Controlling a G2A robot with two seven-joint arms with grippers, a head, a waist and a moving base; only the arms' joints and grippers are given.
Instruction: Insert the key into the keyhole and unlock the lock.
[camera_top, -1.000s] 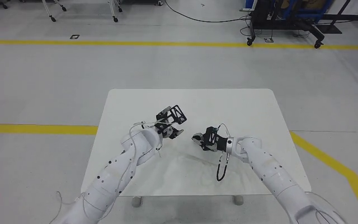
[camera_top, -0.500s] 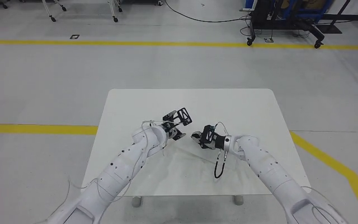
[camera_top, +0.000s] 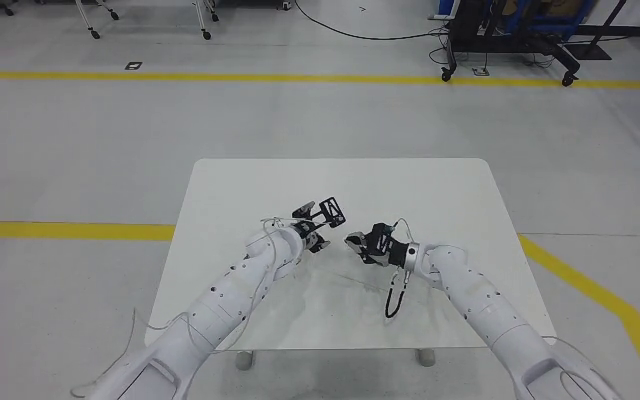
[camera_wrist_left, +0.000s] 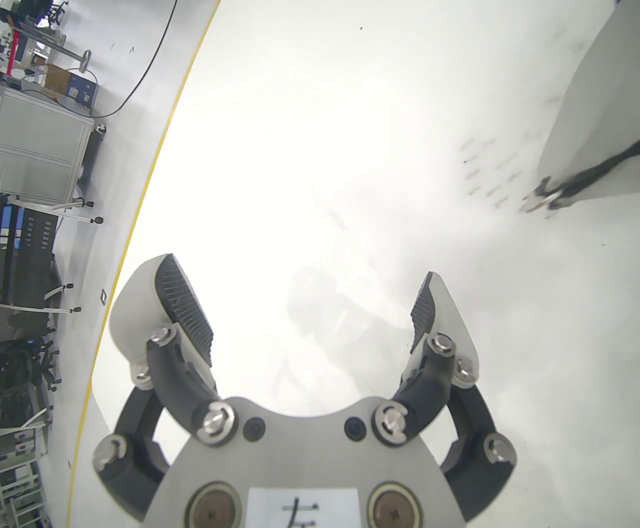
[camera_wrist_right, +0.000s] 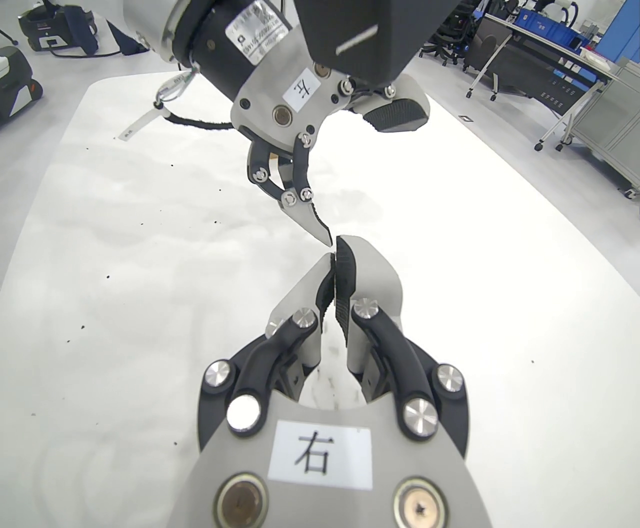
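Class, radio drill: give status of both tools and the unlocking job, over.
Left tool open, empty. Right tool shut, contents too small to tell. Tips close together above the white table.

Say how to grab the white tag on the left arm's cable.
Likely pinch the white tag at its free end, across its flat faces, approaching from that end, away from the black cable: a thin strip jutting over the table.

left claw spread, right claw pinched together
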